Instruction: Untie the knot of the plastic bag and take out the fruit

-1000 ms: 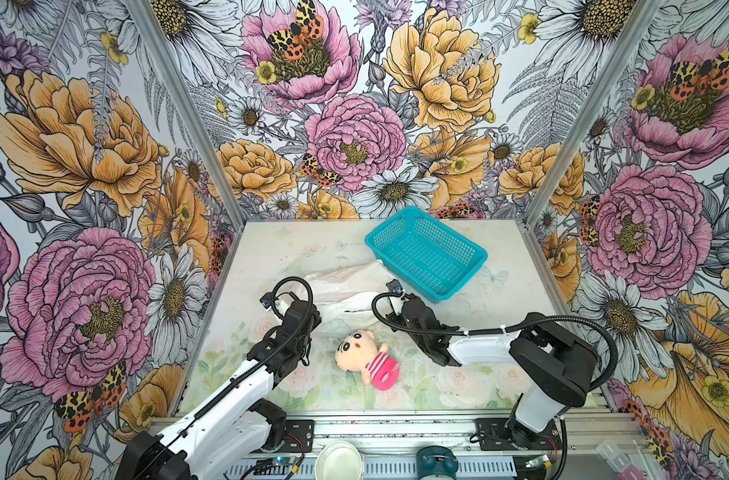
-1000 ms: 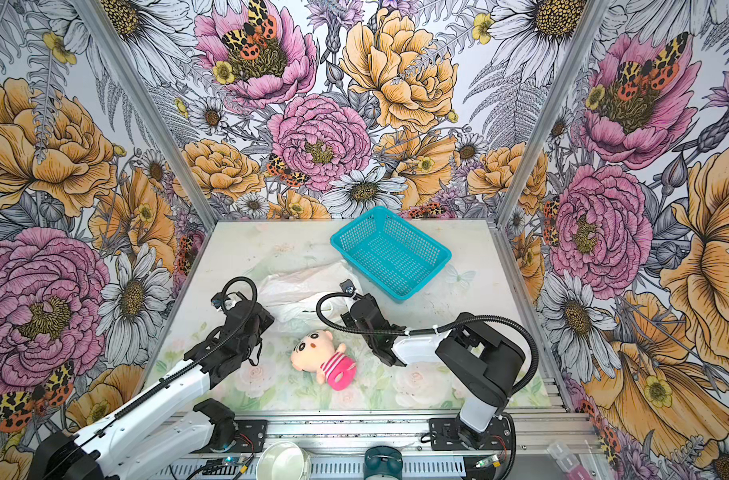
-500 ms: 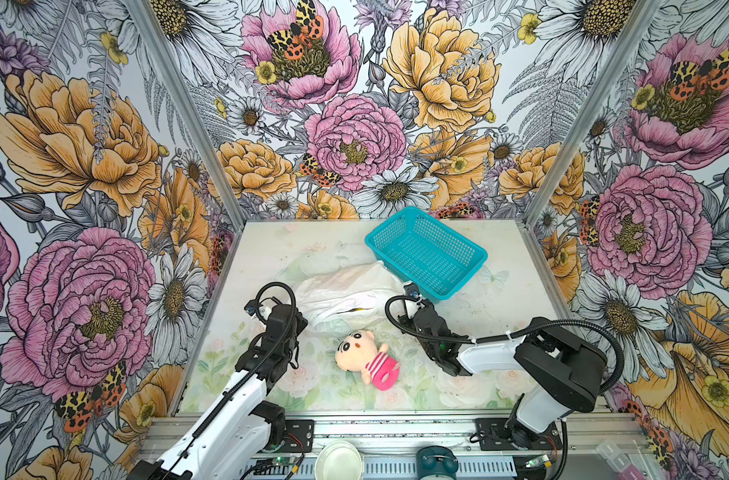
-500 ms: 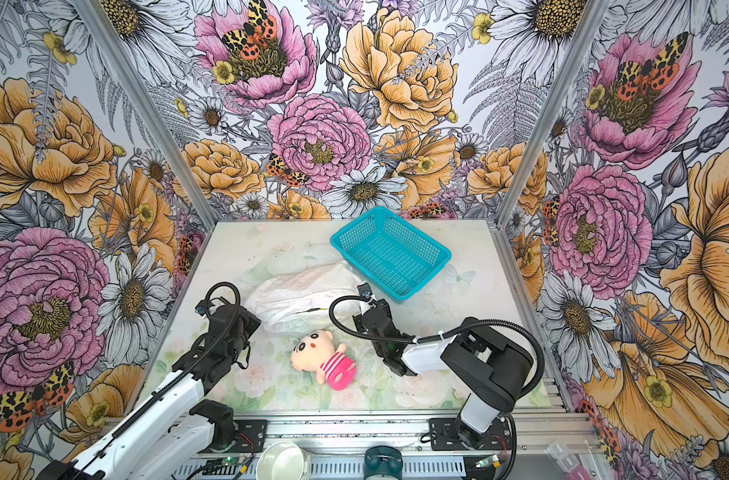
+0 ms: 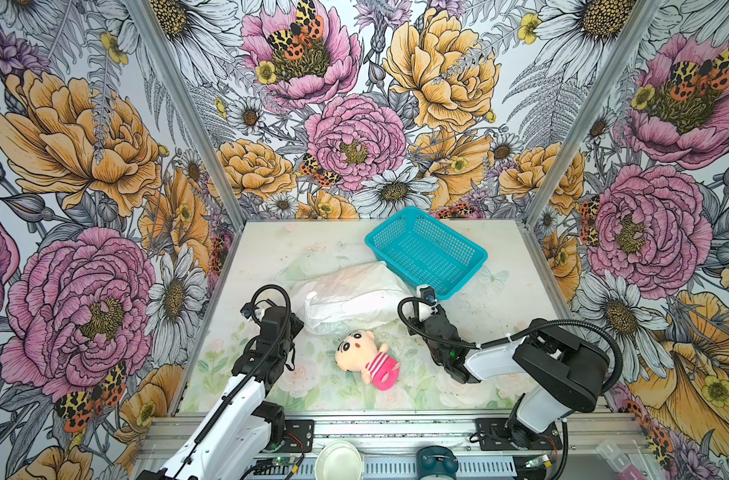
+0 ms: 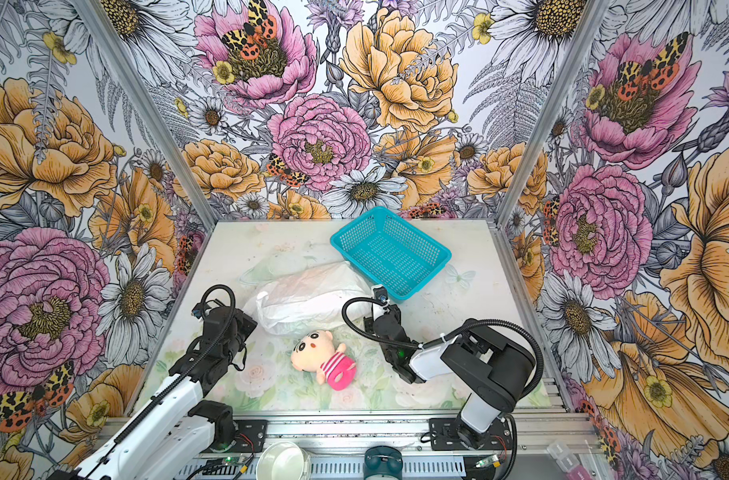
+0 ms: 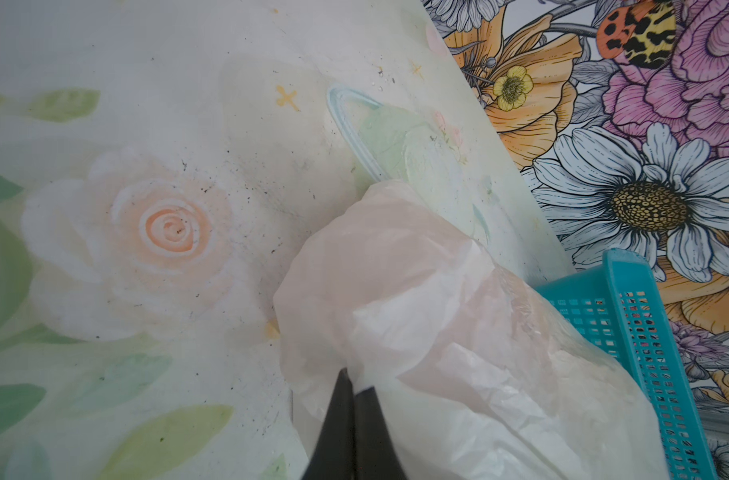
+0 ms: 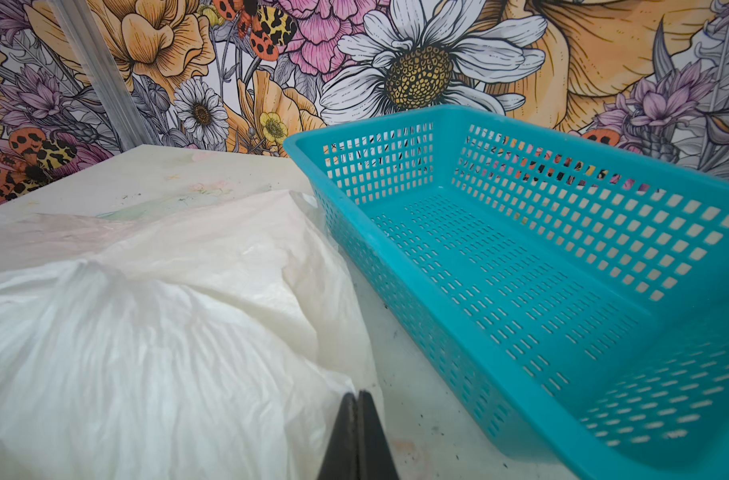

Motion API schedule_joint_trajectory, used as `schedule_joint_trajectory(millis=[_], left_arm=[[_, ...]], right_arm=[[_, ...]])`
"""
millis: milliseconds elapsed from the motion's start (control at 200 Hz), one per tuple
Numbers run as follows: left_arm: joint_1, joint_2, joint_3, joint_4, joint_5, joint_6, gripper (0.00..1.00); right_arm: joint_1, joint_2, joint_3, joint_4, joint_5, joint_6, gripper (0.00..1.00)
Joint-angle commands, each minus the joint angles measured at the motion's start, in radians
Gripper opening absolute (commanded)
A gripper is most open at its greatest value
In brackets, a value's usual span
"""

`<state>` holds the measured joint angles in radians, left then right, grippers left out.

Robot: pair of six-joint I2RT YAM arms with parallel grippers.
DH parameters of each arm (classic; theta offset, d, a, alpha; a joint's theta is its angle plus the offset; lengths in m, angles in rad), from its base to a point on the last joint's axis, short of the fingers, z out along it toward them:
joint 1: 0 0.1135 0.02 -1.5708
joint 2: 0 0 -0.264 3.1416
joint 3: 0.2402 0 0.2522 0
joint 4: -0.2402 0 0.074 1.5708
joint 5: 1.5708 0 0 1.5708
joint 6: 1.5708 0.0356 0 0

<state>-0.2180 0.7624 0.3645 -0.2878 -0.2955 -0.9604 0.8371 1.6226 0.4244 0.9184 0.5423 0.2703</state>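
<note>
Both my hands were clenched low, flanking the thin, crinkly white plastic bag (image 5: 350,297) lying mid-tabletop (image 5: 500,299) against the turquoise mesh basket (image 5: 427,253). My left hand (image 7: 351,374) touched its near-left edge, and I couldn't tell whether it nipped any film. My right hand (image 8: 358,395) sat empty just right of it, placed, I judged, to hunt for the knot. Knot and fruit were hidden.

A crinkly translucent white plastic bag (image 5: 350,299) lies on a pale flower-printed surface (image 5: 500,299), its far right corner touching a teal perforated plastic basket (image 5: 427,249). Just in front lies a plush doll in a pink-striped top (image 5: 365,357). The black-and-white left arm (image 5: 267,345) and right arm (image 5: 491,357) flank the bag
</note>
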Motion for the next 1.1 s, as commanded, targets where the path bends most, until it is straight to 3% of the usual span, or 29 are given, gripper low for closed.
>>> schedule_joint_trajectory(millis=[0,180,295,435,595,655,795,1096], left_arm=[[0.023,-0.012,-0.020,-0.003,-0.014,0.021,0.00],[0.023,-0.020,-0.024,-0.002,-0.003,0.023,0.00],[0.023,-0.030,-0.025,-0.001,0.005,0.025,0.00],[0.022,-0.043,-0.030,0.001,0.004,0.023,0.00],[0.023,-0.044,-0.031,-0.001,0.006,0.027,0.00],[0.023,-0.045,-0.031,-0.001,0.008,0.029,0.00],[0.025,-0.047,-0.031,-0.001,0.012,0.032,0.00],[0.028,-0.059,-0.036,-0.004,0.019,0.035,0.00]], right_arm=[[-0.018,-0.042,-0.029,0.065,0.048,0.027,0.01],[-0.015,-0.153,-0.060,0.035,0.013,0.001,0.32],[-0.002,-0.254,-0.014,-0.114,-0.052,-0.046,0.54],[0.061,-0.283,0.191,-0.451,-0.085,-0.129,0.77],[0.068,-0.135,0.518,-0.858,-0.144,-0.149,0.88],[0.068,-0.061,0.631,-0.983,-0.159,-0.158,0.98],[0.070,0.059,0.791,-1.125,-0.161,-0.169,0.94],[0.052,0.128,0.832,-1.154,-0.165,-0.189,0.81]])
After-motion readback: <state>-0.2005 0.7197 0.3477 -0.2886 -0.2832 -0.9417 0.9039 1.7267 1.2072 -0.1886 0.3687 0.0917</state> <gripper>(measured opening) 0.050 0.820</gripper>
